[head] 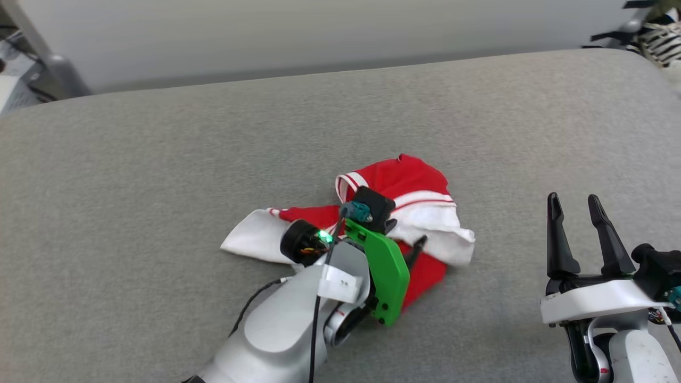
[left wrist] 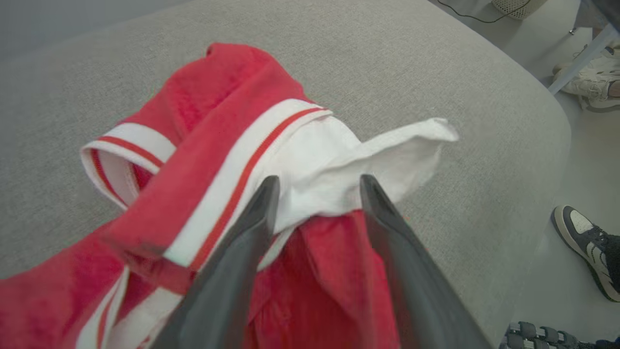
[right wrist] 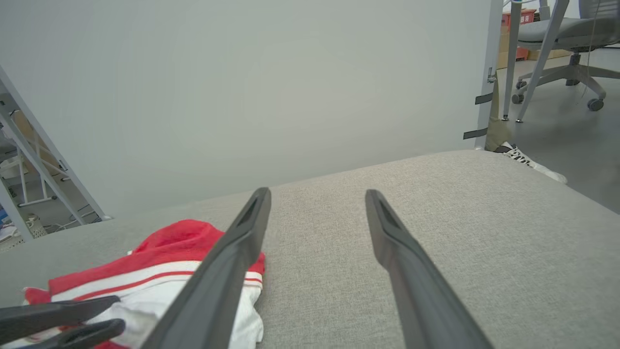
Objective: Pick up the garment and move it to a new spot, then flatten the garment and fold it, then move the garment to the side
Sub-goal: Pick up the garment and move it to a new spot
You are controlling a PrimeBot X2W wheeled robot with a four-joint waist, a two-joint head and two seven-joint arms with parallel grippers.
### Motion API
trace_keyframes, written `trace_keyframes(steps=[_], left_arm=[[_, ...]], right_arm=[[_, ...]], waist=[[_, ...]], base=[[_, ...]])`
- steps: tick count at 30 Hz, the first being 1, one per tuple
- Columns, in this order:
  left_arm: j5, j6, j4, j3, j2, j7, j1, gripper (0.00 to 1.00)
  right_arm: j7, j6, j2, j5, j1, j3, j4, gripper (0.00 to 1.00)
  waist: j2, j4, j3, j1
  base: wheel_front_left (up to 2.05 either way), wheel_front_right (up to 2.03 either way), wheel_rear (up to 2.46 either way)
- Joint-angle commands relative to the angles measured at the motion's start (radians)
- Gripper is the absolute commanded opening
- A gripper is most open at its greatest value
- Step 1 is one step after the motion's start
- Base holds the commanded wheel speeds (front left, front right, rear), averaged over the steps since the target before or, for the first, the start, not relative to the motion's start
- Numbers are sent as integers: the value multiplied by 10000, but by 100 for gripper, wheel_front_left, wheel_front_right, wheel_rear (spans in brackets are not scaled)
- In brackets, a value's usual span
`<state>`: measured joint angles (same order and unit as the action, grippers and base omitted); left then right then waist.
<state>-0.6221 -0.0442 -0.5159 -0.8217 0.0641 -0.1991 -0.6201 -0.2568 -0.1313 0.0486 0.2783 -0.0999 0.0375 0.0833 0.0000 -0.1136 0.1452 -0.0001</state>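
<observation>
1. Grey woven fabric covers the broad surface point(head: 159, 159), which rounds off at its far right corner.
2. The garment point(head: 409, 181) lies crumpled near the middle of it, a little toward the robot. The heap's long axis runs left to right across the robot. A white sleeve point(left wrist: 387, 155) sticks out at the right end, another sleeve point(head: 255, 239) at the left, and the red body is bunched between them.
3. The left tool point(left wrist: 319, 179) is above the heap, over its right half and angled down toward it. Its fingers stand apart. The right-hand sleeve lies loose below the tips and is not pinched.
4. The right tool point(head: 573, 198) is spread wide and empty, over bare fabric. The garment lies to its left, well apart from it.
5. The left arm is by far the nearer, so any regrasp looks to be its job. To spread the garment along its long axis, the right tool would likely have to travel left to the nearer sleeve, while the left tool shifts to the far one.
</observation>
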Motion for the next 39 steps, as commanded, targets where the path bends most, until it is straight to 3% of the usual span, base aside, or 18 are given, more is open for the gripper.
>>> trace_keyframes(steps=[1, 8, 16, 24, 31, 35, 39], left_arm=[[12, -14, -162, -178, -85, 180, 149, 100], [-699, -152, -164, -742, -134, 884, 29, 100], [-960, 39, 39, -558, -104, 1801, -415, 100], [-937, 593, 564, 449, 1101, 3065, -162, 100], [-635, 1286, 1114, 1223, 2451, 4408, 1366, 100], [-646, 1573, 1629, 1843, 2748, 4581, 2462, 100], [-346, 1714, 2525, 2824, 2592, 4603, 3519, 100]], right_arm=[[-49, 6, 17, 70, 26, 28, -25, 100], [-49, 6, 17, 49, 172, -14, 55, 100], [-49, 6, 17, -217, 476, 172, 223, 100], [-49, 6, 16, -307, 811, 266, 220, 100], [-49, 6, 16, -355, 1162, 249, 161, 100], [-49, 6, 16, -389, 1354, 218, 137, 100], [-49, 6, 16, -403, 1481, 139, 145, 100]], waist=[[0, -529, 40, 1], [0, -351, -148, 1], [0, 595, -707, 1], [0, 1335, -1156, 1], [0, 1671, -1420, 1], [0, 1801, -1486, 1], [0, 1895, -1454, 1]], base=[[0, 0, 0], [0, 0, 0], [0, 0, 0], [0, 0, 0], [0, 0, 0], [0, 0, 0], [0, 0, 0]])
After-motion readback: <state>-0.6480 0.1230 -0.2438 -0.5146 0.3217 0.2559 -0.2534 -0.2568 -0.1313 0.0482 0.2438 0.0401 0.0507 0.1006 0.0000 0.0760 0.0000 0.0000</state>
